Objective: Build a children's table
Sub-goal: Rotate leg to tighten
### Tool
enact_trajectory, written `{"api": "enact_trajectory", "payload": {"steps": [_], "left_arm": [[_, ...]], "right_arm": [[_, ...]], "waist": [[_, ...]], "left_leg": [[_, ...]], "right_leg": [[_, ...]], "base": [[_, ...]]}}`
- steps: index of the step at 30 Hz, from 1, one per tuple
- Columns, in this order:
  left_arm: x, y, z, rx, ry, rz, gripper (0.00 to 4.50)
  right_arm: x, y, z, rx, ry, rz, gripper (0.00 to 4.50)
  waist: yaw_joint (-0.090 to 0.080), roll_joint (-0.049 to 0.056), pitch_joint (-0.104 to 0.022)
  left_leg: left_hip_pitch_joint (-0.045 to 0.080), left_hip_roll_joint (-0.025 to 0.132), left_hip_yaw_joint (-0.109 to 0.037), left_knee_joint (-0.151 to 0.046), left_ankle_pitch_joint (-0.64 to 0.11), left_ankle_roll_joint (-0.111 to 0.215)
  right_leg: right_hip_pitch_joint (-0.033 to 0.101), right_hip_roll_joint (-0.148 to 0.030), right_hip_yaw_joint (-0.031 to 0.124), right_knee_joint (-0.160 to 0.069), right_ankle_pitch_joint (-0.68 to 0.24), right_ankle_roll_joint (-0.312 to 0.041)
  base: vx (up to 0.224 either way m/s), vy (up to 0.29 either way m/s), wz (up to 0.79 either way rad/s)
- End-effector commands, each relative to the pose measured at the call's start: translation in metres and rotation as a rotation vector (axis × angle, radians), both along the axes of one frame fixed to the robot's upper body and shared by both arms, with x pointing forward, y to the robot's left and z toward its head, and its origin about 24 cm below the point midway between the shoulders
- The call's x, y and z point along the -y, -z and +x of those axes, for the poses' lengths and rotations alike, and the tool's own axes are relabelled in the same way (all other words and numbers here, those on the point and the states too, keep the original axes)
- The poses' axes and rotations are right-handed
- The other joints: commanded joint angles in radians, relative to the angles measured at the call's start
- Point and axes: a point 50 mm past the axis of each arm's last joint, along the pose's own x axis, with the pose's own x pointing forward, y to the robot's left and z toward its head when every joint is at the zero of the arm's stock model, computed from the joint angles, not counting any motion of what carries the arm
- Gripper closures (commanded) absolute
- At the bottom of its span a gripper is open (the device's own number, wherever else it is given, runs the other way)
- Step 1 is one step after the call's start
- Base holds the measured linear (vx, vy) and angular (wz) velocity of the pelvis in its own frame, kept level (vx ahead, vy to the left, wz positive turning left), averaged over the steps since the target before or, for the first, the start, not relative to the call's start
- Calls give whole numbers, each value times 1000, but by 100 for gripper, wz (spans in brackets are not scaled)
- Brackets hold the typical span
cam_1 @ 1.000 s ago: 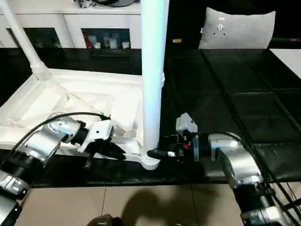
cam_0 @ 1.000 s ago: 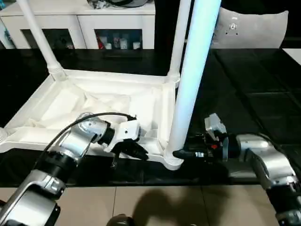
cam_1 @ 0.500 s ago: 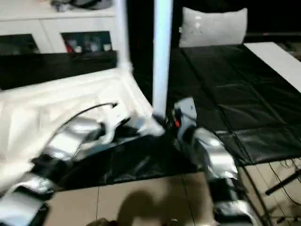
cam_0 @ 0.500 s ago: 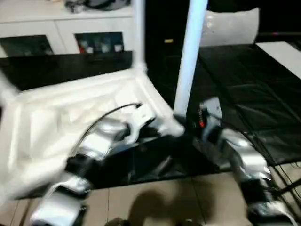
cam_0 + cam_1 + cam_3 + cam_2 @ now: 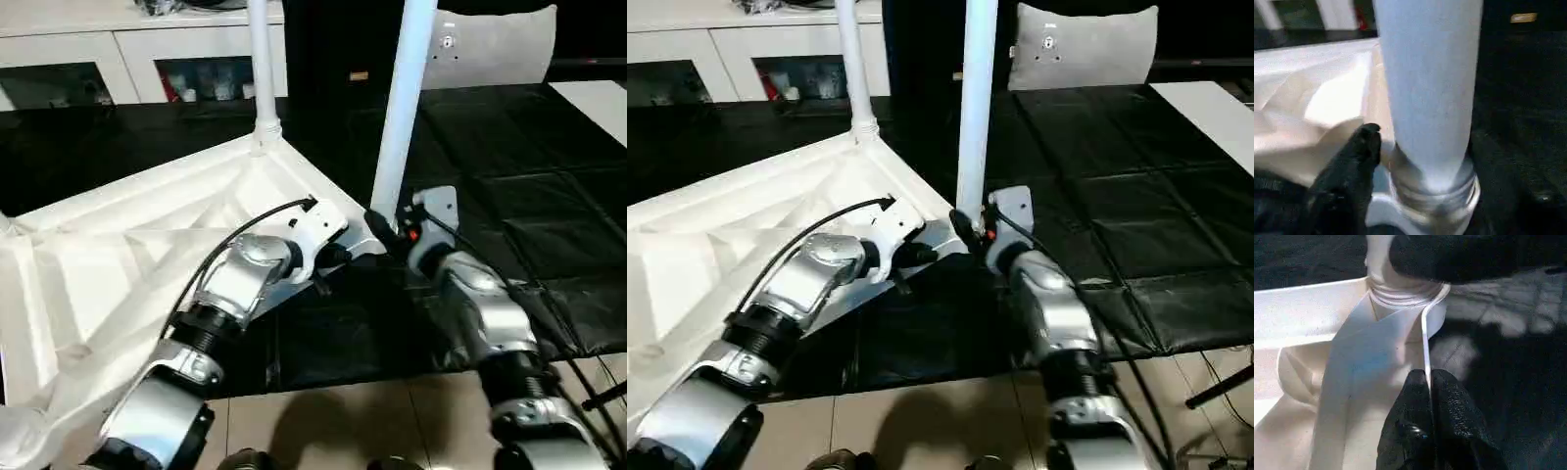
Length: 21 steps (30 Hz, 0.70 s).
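The children's table (image 5: 118,255) lies upside down on black mats, ribbed underside up. One white leg (image 5: 260,69) stands in its far corner socket and another leg (image 5: 402,108) stands in the corner nearest my grippers. My left gripper (image 5: 328,262) is shut on the thin rim (image 5: 1425,333) of the table beside that corner, one black finger on each side. My right gripper (image 5: 380,227) sits at the base of the near leg (image 5: 1425,88). It is open, and its visible finger (image 5: 1352,166) stands a little off the leg's collar.
A white cabinet with glass doors (image 5: 127,59) lines the back wall. A grey pillow (image 5: 490,44) leans at the back right. Black mats (image 5: 509,166) cover the work table around the children's table, with beige floor tiles (image 5: 343,421) nearest me.
The table top has swung round, its near corner with the leg now farther from me, and both grippers went with it. The right gripper's jaws have widened off the leg. The view shifted too.
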Motion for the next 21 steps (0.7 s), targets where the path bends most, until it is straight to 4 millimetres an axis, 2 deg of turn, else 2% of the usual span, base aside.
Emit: {"api": "enact_trajectory", "payload": {"steps": [1,5,6,8,9,11,12,13,15,16,17,19,21], "left_arm": [[-2,-15,-1,73,94,-15,450],[-18,-10,-7,61,218,34,450],[-19,-10,-8,61,229,36,450],[-27,-9,-13,52,334,60,450],[-31,-9,-17,42,396,68,450],[-33,-8,-18,37,414,76,450],[-36,-8,-22,33,494,93,450],[-38,-7,-24,21,526,105,450],[-41,-7,-28,7,606,143,450],[-41,-7,-28,7,606,143,450],[-42,-7,-29,4,621,147,450],[-42,-9,-31,-3,677,156,450],[-41,-12,-33,-9,725,160,450]], "right_arm": [[6,-7,-5,39,-105,-12,107],[25,-13,-15,50,-265,-69,75],[26,-13,-16,48,-276,-71,63],[33,-17,-22,41,-384,-111,50],[36,-19,-26,41,-449,-141,50],[37,-19,-28,37,-478,-151,50],[37,-21,-33,13,-572,-151,50],[37,-22,-34,1,-610,-151,50],[36,-24,-37,-22,-692,-149,50],[36,-24,-37,-22,-692,-149,50],[36,-24,-37,-26,-708,-150,67],[32,-24,-38,-48,-758,-136,67],[28,-24,-40,-71,-805,-121,95]], "waist": [[7,-12,-78],[10,-12,-76],[9,-11,-73],[9,-12,-71],[11,-11,-70],[19,-13,-70],[21,-19,-71],[30,-16,-72],[35,-14,-72],[36,-18,-72],[38,-16,-72],[42,-16,-71],[42,-16,-71]], "left_leg": [[32,49,-27,-59,-164,97],[34,52,-28,-63,-197,80],[36,54,-27,-65,-212,73],[39,54,-29,-68,-243,61],[41,55,-28,-69,-259,52],[43,59,-26,-70,-259,47],[43,59,-26,-69,-256,49],[42,59,-25,-68,-250,53],[44,62,-24,-69,-240,55],[43,61,-24,-68,-239,57],[43,62,-24,-69,-236,53],[44,61,-24,-70,-247,45],[43,62,-25,-71,-244,43]], "right_leg": [[58,-54,29,-68,-85,-255],[57,-55,30,-71,-137,-244],[53,-54,31,-72,-151,-243],[53,-54,31,-75,-190,-240],[51,-56,32,-78,-217,-234],[50,-56,34,-76,-216,-233],[49,-55,33,-75,-206,-238],[51,-57,33,-72,-204,-240],[47,-57,34,-70,-190,-245],[47,-56,33,-69,-189,-247],[46,-58,34,-67,-187,-249],[45,-60,34,-70,-210,-248],[45,-59,34,-68,-214,-246]], "base": [[0,0,0],[0,0,0],[0,0,0],[0,0,0],[0,0,0],[0,0,0],[0,0,0],[0,0,0],[0,0,0],[0,0,0],[0,0,0],[0,0,0],[0,0,0]]}}
